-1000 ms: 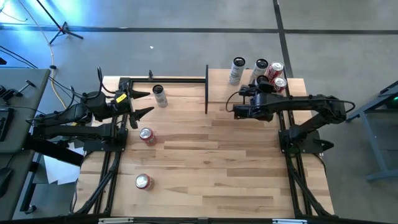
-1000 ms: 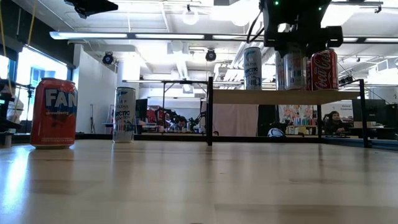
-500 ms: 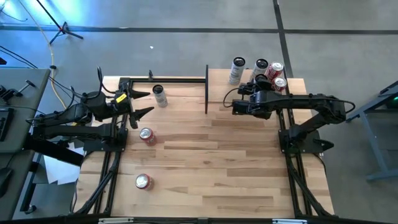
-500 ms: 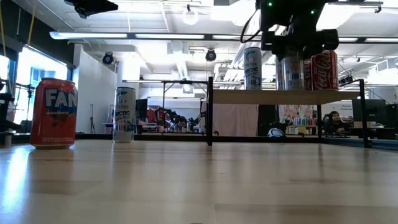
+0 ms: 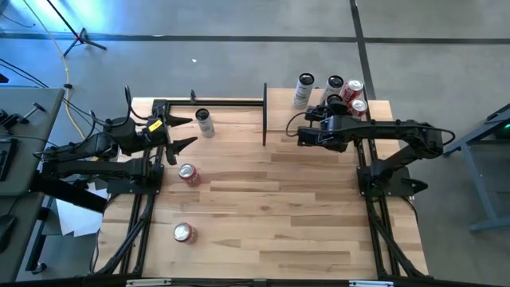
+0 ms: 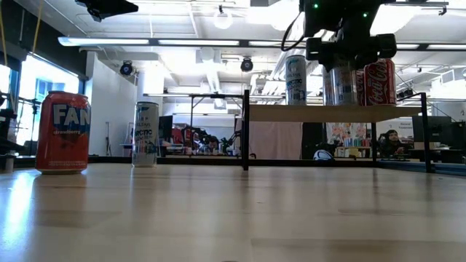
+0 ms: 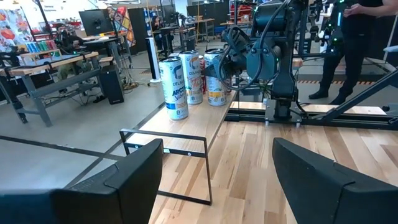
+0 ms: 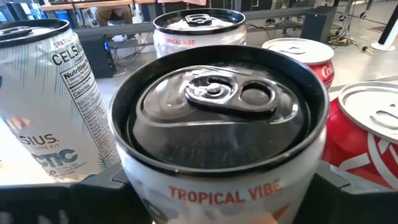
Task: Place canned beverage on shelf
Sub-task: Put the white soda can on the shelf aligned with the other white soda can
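Right hand [image 5: 307, 135] grips Tropical Vibe can [image 8: 221, 162] above shelf [image 6: 335, 113] – four cans there nearby. Left hand [image 5: 182, 131] open, idle at bench's [image 5: 271, 215] left edge – three cans on bench.

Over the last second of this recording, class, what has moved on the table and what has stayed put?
The right gripper, its jaws around a Tropical Vibe can, has edged toward the table's middle along the shelf. The left gripper and the slim can and two red cans on the table stayed put.
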Robot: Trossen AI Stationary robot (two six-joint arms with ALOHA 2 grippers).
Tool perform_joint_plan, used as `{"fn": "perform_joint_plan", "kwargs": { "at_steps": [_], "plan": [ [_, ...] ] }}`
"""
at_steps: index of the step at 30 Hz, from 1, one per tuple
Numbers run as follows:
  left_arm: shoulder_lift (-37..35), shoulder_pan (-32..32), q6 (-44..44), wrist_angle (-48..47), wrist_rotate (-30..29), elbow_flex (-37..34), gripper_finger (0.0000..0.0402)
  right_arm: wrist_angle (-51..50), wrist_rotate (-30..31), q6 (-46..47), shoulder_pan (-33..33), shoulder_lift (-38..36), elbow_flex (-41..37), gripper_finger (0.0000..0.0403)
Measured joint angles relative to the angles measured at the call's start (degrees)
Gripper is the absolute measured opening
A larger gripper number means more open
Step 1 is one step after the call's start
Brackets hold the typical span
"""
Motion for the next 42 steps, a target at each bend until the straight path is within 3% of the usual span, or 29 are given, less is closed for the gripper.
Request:
{"fn": "perform_joint_plan", "kwargs": {
  "at_steps": [18,29,42],
  "plan": [
    [0.0,0.0,0.0,0.0,0.0,0.0,0.028,1.4,0.2,-0.1,-1.1,0.0,0.0,0.0258],
    [0.0,0.0,0.0,0.0,0.0,0.0,0.028,1.5,0.7,-0.1,-1.1,0.0,0.0,0.0313],
    [0.0,0.0,0.0,0.0,0.0,0.0,0.028,1.5,-0.3,-0.2,0.1,0.0,0.0,0.0336]
  ]
}}
